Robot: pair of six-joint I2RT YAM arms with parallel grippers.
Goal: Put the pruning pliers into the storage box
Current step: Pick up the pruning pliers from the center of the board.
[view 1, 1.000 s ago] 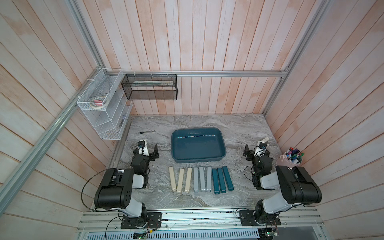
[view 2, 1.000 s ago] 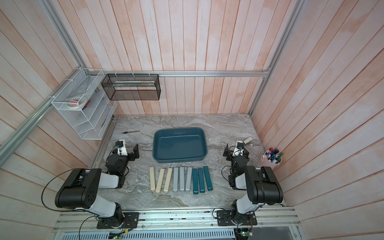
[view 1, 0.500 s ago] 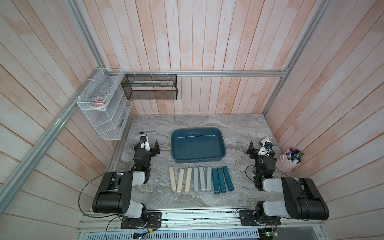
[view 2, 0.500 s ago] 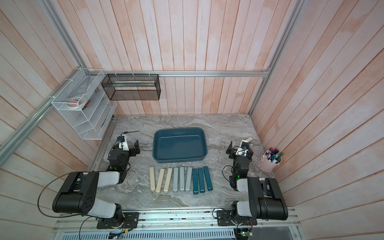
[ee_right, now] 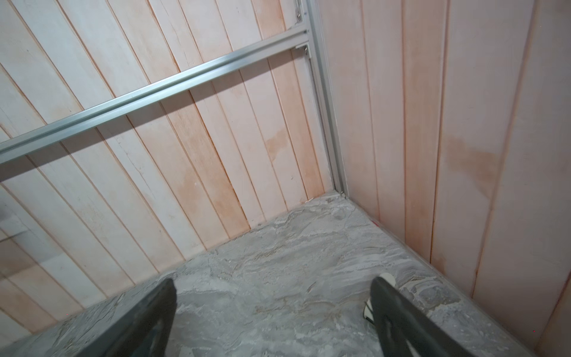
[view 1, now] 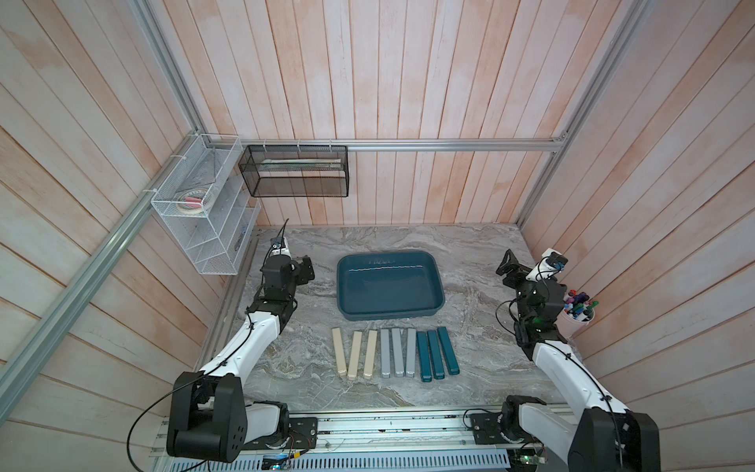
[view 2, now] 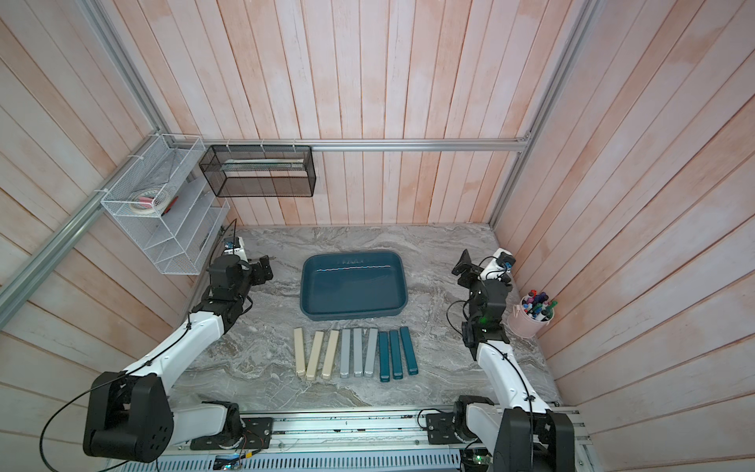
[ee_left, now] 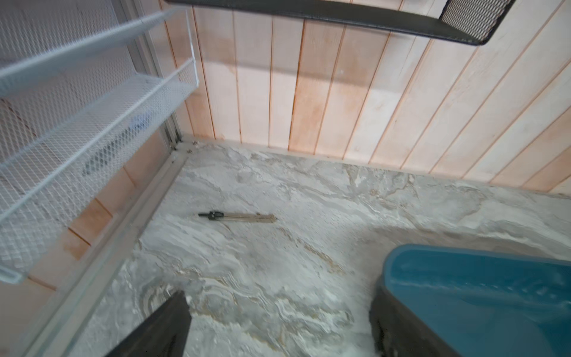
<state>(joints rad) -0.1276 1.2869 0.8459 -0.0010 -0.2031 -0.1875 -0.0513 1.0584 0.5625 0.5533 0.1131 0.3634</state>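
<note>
The pruning pliers lie side by side on the marble table in front of the storage box, in both top views: three beige, three light grey, three dark teal. The storage box is a shallow dark teal tray with nothing in it. My left gripper hovers open just left of the box. My right gripper is open to the box's right, near the side wall, and holds nothing.
A thin silver dark-tipped tool lies at the back left of the table. A white wire rack and a black mesh basket hang on the walls. A pink cup of markers stands at the right wall. A small pale piece lies by the right finger.
Both arms have stretched out from their folded pose, carrying the grippers up and towards the back of the table. The pliers and the box have not moved.
</note>
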